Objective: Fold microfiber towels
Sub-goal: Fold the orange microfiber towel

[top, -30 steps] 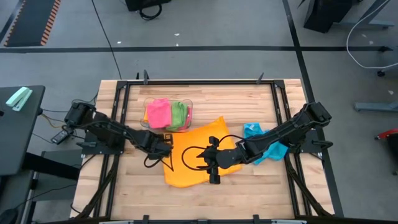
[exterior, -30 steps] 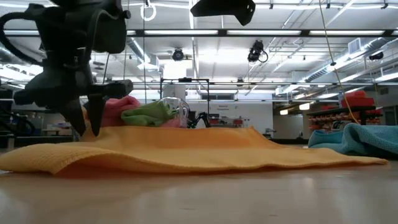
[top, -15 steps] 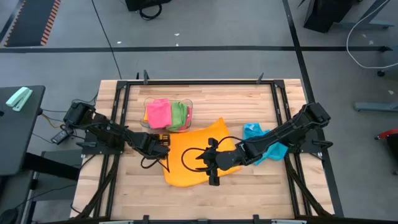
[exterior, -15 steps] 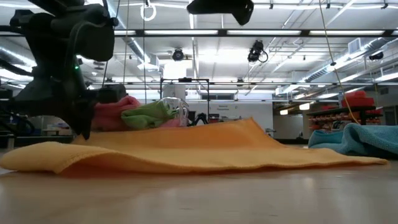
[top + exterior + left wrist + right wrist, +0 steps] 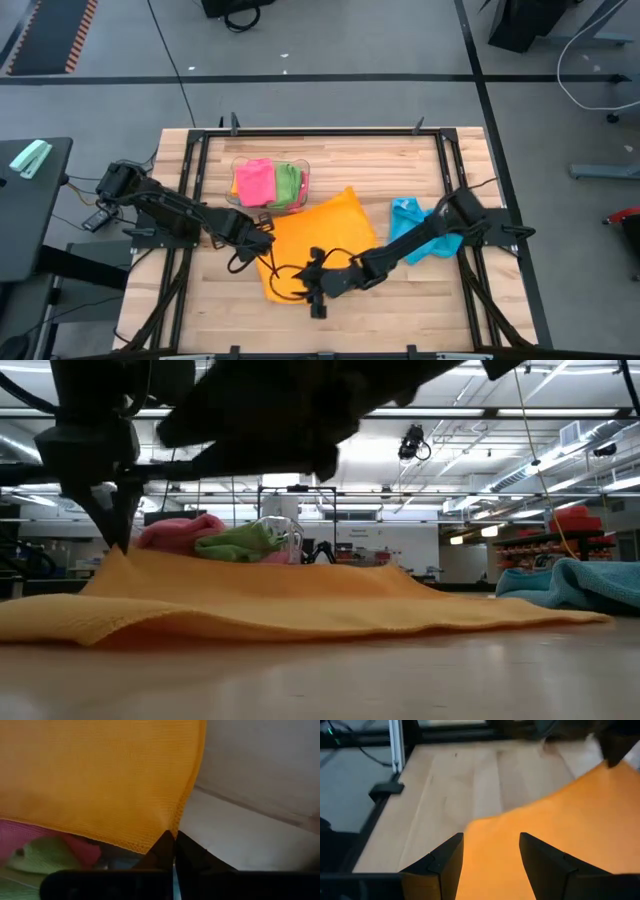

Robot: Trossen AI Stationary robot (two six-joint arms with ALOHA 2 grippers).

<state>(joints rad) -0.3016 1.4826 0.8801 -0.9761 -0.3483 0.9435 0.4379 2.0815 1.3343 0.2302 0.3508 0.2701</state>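
The orange towel (image 5: 318,245) lies spread on the table (image 5: 400,310), beside the bin (image 5: 305,180). The left gripper (image 5: 262,240) is closed on its left edge. The right gripper (image 5: 312,290) hovers with parted fingers over the near corner.

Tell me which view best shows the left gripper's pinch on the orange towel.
Left wrist view: the left gripper, shut, pinches the orange towel at its corner. Low view shows the fingertips lifting that corner. High view places the grip on the towel's left edge. Right wrist view shows it only at the far corner.
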